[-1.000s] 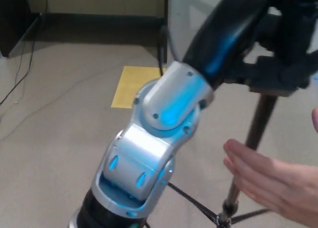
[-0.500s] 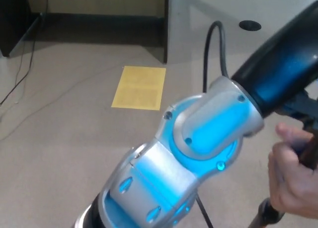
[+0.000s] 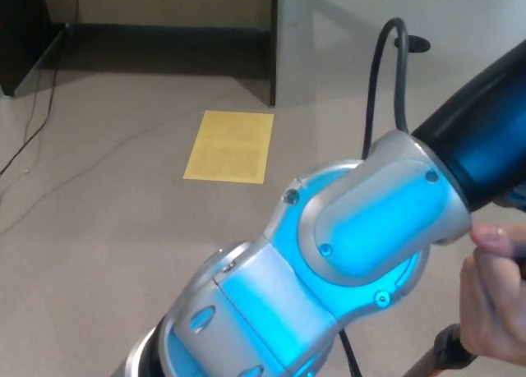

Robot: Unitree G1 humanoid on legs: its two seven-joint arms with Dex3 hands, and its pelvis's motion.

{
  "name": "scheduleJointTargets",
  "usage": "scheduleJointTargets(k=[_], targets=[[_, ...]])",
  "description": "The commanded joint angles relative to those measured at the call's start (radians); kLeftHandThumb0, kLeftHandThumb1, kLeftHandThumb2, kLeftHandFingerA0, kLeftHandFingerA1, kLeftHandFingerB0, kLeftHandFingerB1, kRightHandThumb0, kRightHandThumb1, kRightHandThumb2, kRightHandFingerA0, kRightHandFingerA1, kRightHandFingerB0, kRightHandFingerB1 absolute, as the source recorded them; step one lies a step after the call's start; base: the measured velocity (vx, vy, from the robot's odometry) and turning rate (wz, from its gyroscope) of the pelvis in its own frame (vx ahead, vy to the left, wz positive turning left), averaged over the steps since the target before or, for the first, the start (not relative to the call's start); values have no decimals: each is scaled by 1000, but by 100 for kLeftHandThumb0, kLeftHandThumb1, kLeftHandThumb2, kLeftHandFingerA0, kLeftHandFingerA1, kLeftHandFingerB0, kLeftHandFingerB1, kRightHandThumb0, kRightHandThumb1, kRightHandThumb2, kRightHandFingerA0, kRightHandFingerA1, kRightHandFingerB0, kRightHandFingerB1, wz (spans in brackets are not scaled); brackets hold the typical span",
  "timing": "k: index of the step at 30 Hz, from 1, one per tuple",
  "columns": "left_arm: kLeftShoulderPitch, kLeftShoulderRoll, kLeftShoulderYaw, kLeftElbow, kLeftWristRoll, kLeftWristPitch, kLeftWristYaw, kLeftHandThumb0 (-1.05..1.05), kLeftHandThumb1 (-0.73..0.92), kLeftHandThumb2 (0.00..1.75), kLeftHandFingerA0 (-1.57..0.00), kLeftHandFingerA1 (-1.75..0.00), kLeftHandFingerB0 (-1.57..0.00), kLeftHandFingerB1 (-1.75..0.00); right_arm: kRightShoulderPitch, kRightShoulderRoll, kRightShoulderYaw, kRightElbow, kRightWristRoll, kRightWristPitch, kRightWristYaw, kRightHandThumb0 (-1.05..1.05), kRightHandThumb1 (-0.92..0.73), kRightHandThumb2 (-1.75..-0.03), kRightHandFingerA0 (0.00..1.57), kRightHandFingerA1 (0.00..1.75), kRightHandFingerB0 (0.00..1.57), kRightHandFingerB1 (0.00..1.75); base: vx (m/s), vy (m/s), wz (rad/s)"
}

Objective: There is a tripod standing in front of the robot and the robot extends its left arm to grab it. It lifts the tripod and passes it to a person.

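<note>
Person's hand (image 3: 496,299) grips tripod leg (image 3: 448,354) at R edge; L arm (image 3: 345,245) fills view, robot hand unseen.

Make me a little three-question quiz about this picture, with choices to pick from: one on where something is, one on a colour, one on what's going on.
1. Where does the yellow sheet lie?
A. On the floor
B. On a table
C. In the person's hand

2. What colour glows on the robot arm's silver joint?
A. Red
B. Blue
C. Green

3. What is the person's hand doing?
A. Resting flat and open on the floor
B. Curled around something at the picture's right edge
C. Holding the yellow sheet

Answers: 1 A, it lies flat on the beige floor. 2 B, blue light shines across the joint. 3 B, the fingers are curled near the tripod leg.
</note>
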Motion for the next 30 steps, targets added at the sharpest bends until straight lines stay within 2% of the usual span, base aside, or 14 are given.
scheduleJointTargets(k=[1, 11, 12, 13, 15, 16, 17, 18, 19, 23, 24, 26, 28, 30], targets=[[-93, -207, 23, -42, -47, 68, 59, -9, 77, 88, -72, -175, -56, -139, -20, -21, 5, -3, -21, 31, 31, -65, -88, -67, 48, 36, 33, 31, 0, 0, 0], [-121, -203, 25, -25, -58, 61, 77, -9, 77, 88, -72, -175, -56, -139, -36, -36, -3, -3, -19, 27, 38, -65, -88, -67, 48, 36, 33, 31, 0, 0, 0], [99, 216, 210, -96, -139, 141, -147, -70, 37, 68, 0, 0, 0, 0, -16, 6, -87, 29, 58, 31, -53, -42, -73, -62, 62, 44, 43, 35, 0, 0, 0], [131, 290, 208, -109, -110, 126, -156, -84, 50, 56, 0, 0, 0, 0, -12, 10, -96, 35, 62, 27, -65, -49, -60, -87, 52, 54, 35, 47, 0, 0, 0], [163, 331, 216, -114, -113, 120, -161, -77, 48, 55, 0, 0, 0, 0, -4, 14, -95, 45, 48, 8, -70, -49, -61, -88, 52, 54, 35, 47, 0, 0, -3], [164, 346, 220, -119, -117, 126, -165, -77, 48, 55, 0, 0, 0, 0, -1, 14, -94, 45, 43, 5, -74, -49, -61, -88, 52, 54, 35, 47, 0, 0, 0], [170, 354, 221, -117, -119, 121, -166, -77, 48, 55, 0, 0, 0, 0, 0, 14, -94, 41, 40, 5, -74, -42, -73, -62, 58, 39, 40, 34, 0, 0, 0], [183, 365, 220, -109, -121, 104, -167, -77, 47, 55, 0, 0, 0, 0, 1, 15, -94, 32, 32, 12, -79, -47, -61, -86, 51, 53, 34, 46, 0, 0, 0], [196, 375, 223, -102, -125, 87, -170, -77, 38, 73, 0, 0, 0, 0, -4, 18, -92, 32, 23, 21, -86, -39, -73, -63, 63, 41, 40, 34, 0, 0, 0], [216, 401, 227, -105, -145, 72, -178, -77, 48, 55, 0, 0, 0, 0, -5, 22, -99, 33, 22, 14, -79, -40, -74, -63, 62, 41, 41, 34, 0, 0, 2], [222, 402, 226, -105, -147, 65, -179, -78, 38, 73, 0, 0, 0, 0, -3, 21, -99, 34, 21, 11, -79, -47, -62, -88, 52, 54, 35, 47, 0, 0, 0], [232, 401, 223, -107, -148, 54, -180, -75, 47, 55, 0, 0, 0, 0, 4, 17, -102, 33, 20, 3, -83, -47, -61, -87, 52, 54, 36, 47, 0, 0, 0], [248, 421, 220, -112, -137, 44, -184, -75, 48, 55, 0, 0, 0, 0, 7, 17, -102, 34, 17, 4, -87, -42, -72, -62, 61, 40, 40, 34, 0, 0, 0], [266, 446, 232, -114, -131, 38, -192, -76, 46, 81, 0, 0, 0, -1, 9, 17, -108, 34, 22, 9, -83, -40, -73, -63, 61, 41, 40, 34, 0, 0, 0]])
